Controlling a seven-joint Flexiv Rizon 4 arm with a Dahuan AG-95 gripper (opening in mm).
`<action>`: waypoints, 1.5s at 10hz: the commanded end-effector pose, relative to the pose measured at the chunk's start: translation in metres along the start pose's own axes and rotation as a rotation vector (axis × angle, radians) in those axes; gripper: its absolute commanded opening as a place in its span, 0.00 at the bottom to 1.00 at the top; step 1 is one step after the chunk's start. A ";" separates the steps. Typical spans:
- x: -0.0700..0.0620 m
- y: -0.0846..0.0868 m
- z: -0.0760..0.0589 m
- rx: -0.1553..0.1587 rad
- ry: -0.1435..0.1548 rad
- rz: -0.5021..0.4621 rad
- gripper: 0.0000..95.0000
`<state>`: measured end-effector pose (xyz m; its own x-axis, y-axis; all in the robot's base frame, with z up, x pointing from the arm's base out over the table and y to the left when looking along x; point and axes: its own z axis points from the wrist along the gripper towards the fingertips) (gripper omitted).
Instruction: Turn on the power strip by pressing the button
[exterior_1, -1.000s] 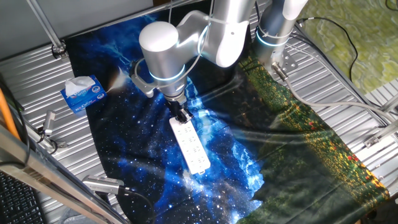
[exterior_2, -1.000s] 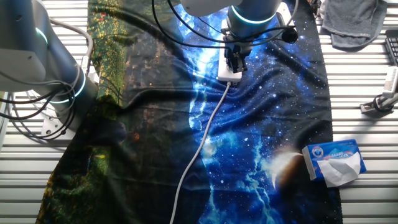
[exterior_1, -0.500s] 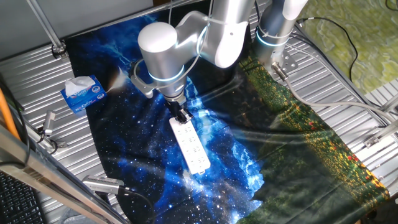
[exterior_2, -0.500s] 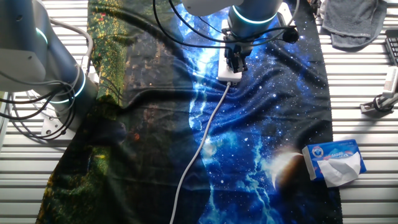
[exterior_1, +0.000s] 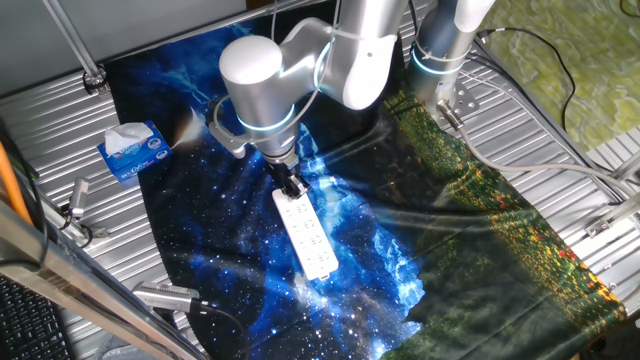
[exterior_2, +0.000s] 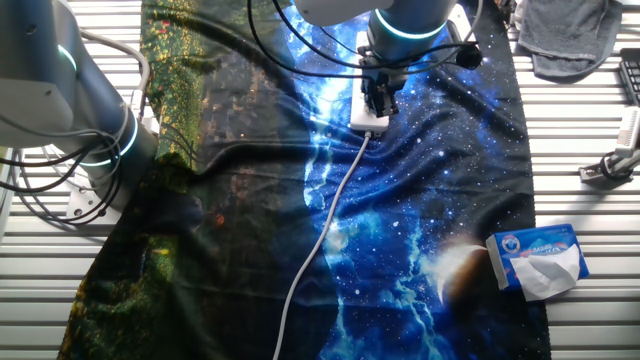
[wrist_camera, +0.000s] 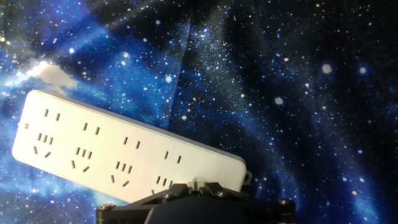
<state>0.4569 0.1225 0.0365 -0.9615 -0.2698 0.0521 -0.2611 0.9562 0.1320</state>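
Strip (exterior_1: 305, 233) flat on the bench cloth (exterior_2: 420, 190), corded end directly beneath the jaws. Jaws' opening impossible to tell; nothing visibly held. Button hidden under them; could miss it, merely nudging the strip sideways.

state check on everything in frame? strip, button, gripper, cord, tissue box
power strip: lying flat on the galaxy cloth, sockets up, nothing plugged in.
button: hidden under the gripper, on/off cannot be told.
gripper: down at the strip's corded end; finger gap not visible.
cord: attached, trailing loosely across the cloth.
tissue box: open, a tissue sticking out, apart from the strip.
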 end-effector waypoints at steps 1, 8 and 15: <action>-0.001 0.000 0.001 0.000 0.002 -0.002 0.00; -0.002 -0.001 0.005 0.000 0.013 -0.003 0.00; -0.004 -0.003 0.024 0.000 0.003 0.000 0.00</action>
<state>0.4610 0.1211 0.0336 -0.9614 -0.2700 0.0537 -0.2612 0.9562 0.1321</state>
